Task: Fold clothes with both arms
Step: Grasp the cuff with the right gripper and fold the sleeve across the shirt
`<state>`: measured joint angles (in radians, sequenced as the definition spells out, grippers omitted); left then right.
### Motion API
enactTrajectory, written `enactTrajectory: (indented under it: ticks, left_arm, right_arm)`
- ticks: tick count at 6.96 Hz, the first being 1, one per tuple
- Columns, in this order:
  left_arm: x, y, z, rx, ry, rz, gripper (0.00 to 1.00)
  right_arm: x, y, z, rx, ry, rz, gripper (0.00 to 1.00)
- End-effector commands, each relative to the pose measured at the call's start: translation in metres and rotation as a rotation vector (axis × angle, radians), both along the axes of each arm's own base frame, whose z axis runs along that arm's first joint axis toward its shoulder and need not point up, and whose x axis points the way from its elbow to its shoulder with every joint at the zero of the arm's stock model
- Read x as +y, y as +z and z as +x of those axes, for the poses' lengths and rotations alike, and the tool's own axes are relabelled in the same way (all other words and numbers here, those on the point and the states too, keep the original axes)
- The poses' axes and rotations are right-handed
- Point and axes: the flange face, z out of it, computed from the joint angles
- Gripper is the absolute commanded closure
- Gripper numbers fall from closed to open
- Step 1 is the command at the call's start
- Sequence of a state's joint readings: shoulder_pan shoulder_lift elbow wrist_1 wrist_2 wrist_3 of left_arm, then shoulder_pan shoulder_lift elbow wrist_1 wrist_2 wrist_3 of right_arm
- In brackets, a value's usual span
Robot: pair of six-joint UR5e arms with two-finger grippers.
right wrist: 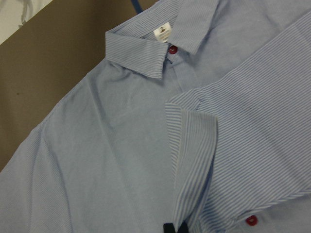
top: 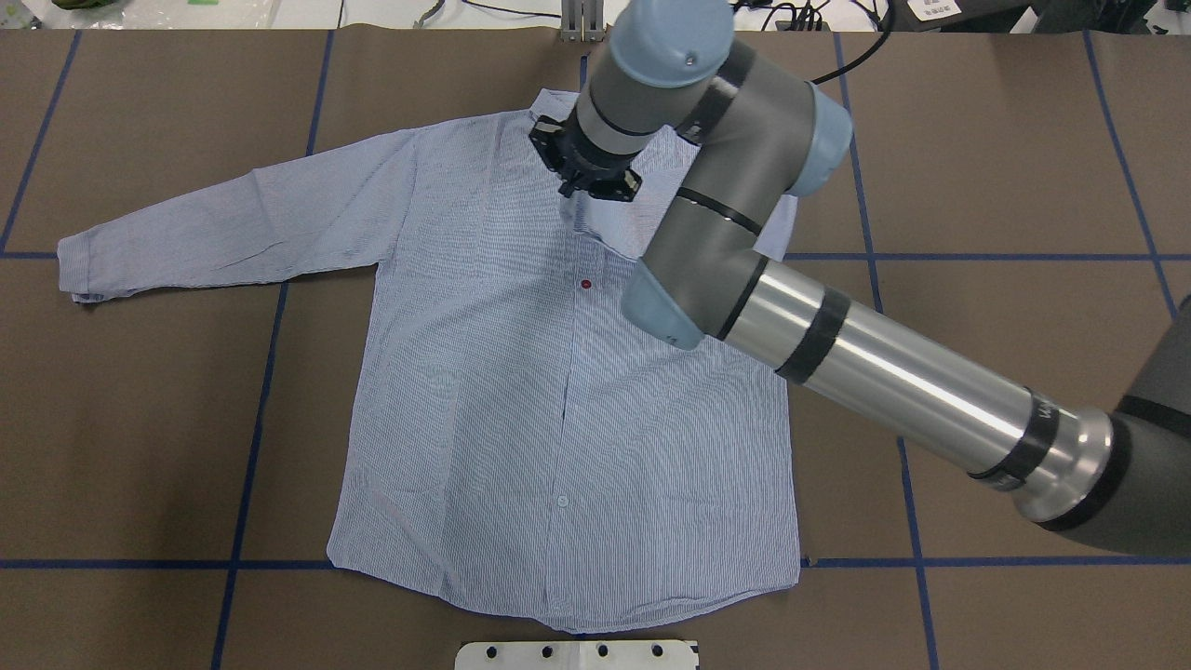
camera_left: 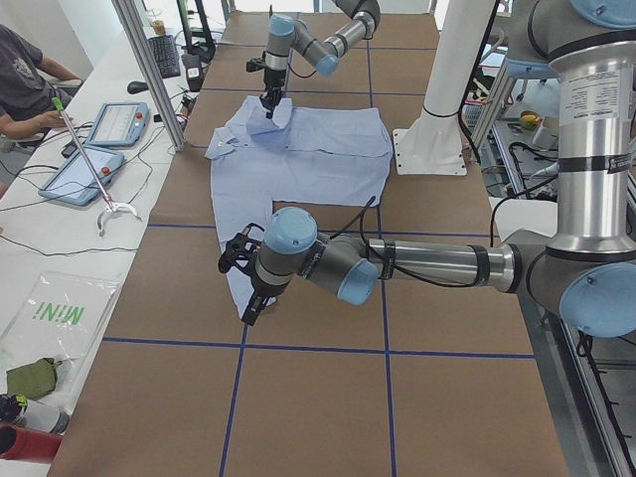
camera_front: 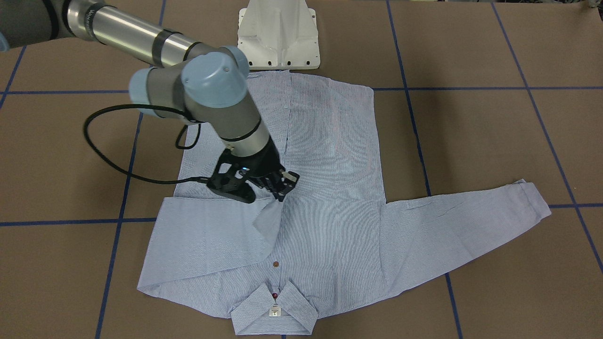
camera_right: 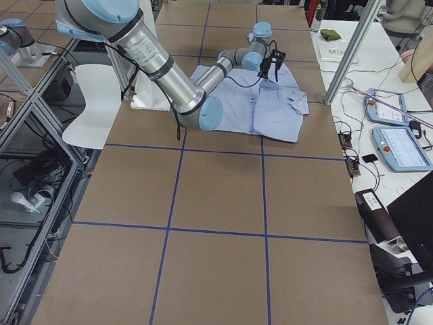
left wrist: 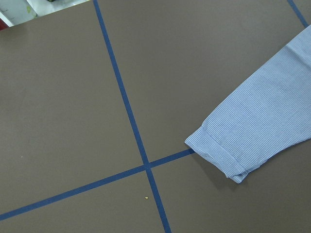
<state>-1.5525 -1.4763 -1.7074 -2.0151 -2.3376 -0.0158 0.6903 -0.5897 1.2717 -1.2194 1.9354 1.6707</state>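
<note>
So, right tool (camera_front: 280, 195) pinches one sleeve (camera_front: 207, 235) across the shirt (camera_front: 330, 188). Meanwhile the other sleeve (camera_front: 466, 221) lies unfolded; left tool (camera_left: 247, 313) is open.

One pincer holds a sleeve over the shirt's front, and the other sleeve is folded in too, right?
No. The other sleeve lies stretched out on the table, as the overhead view shows. The right pincer does hold the first sleeve over the shirt.

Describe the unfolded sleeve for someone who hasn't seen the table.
On the brown table lies a light blue striped shirt. One sleeve stretches out flat to the robot's left, cuff by blue tape; the other sleeve is folded across the chest.
</note>
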Motion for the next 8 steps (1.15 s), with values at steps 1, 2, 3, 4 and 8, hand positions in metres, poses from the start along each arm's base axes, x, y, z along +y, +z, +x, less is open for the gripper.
enactTrajectory:
  ticks: [1, 2, 3, 4, 8]
  left_arm:
    - [0.0, -0.003, 0.0, -0.003, -0.001, 0.008, 0.0]
    - [0.0, -0.004, 0.0, -0.002, -0.003, 0.007, 0.0]
    - [0.0, -0.003, 0.0, -0.003, -0.001, 0.006, 0.0]
    - [0.0, -0.003, 0.0, -0.003, -0.001, 0.006, 0.0]
    - [-0.009, -0.01, 0.015, 0.057, -0.072, -0.053, 0.0]
  right_arm:
    - [0.003, -0.028, -0.05, -0.038, 0.056, 0.02, 1.0]
    - [0.01, -0.034, -0.061, -0.033, 0.063, 0.028, 1.0]
    - [0.011, -0.036, -0.063, -0.034, 0.065, 0.029, 1.0]
    - [0.011, -0.039, -0.063, -0.037, 0.066, 0.028, 1.0]
    - [0.041, -0.062, -0.092, -0.049, 0.166, 0.073, 0.0]
